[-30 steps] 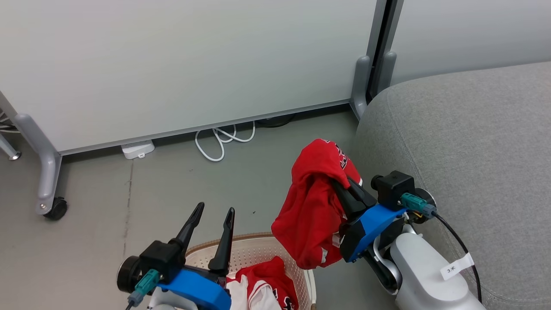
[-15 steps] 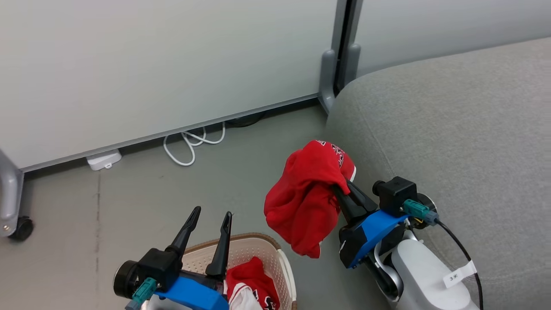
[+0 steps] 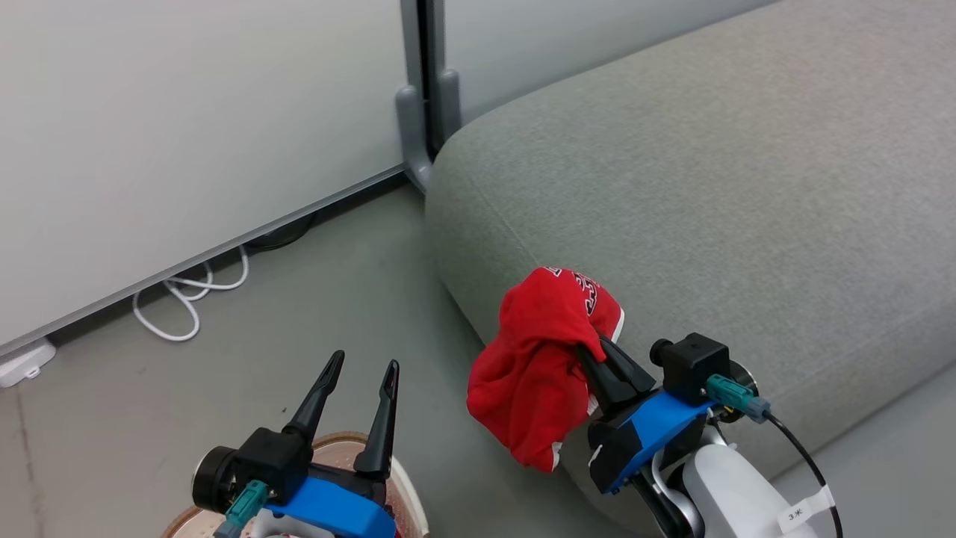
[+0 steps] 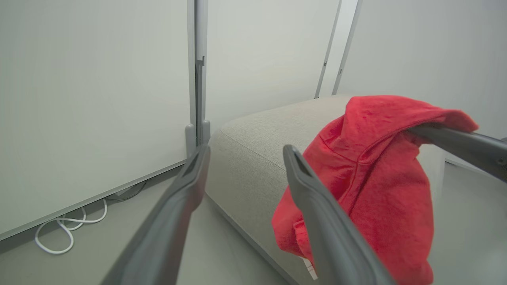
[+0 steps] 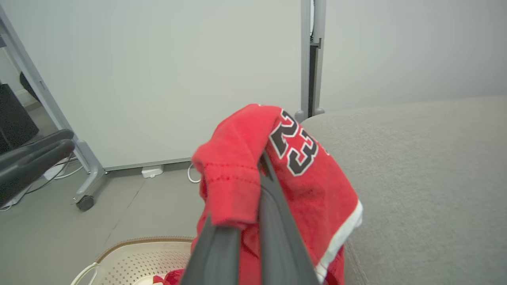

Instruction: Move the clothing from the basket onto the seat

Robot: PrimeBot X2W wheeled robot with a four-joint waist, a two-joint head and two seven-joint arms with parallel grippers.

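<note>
A red jersey (image 3: 541, 359) with white trim and a black-and-white "23" hangs bunched from my right gripper (image 3: 590, 350), which is shut on it. It dangles in the air just in front of the grey seat's (image 3: 709, 187) near-left corner edge. In the right wrist view the jersey (image 5: 237, 166) drapes over both fingers (image 5: 273, 221), with the seat (image 5: 427, 178) to the right. My left gripper (image 3: 358, 373) is open with nothing in it, above the basket's rim (image 3: 407, 497). The basket (image 5: 138, 253) holds more red cloth at its bottom edge. The left wrist view shows the jersey (image 4: 380, 178) beside my open left gripper (image 4: 245, 152).
Grey floor lies left of the seat. A pale partition panel (image 3: 187, 112) with a grey post foot (image 3: 418, 134) stands behind. A white cable (image 3: 190, 299) and a white adapter (image 3: 22, 362) lie along its base. A wheeled panel leg (image 5: 85, 202) stands farther left.
The head camera has swung toward the seat, so the panel, cable and basket slid left and down. My right gripper still holds the jersey, now against the seat's front edge.
</note>
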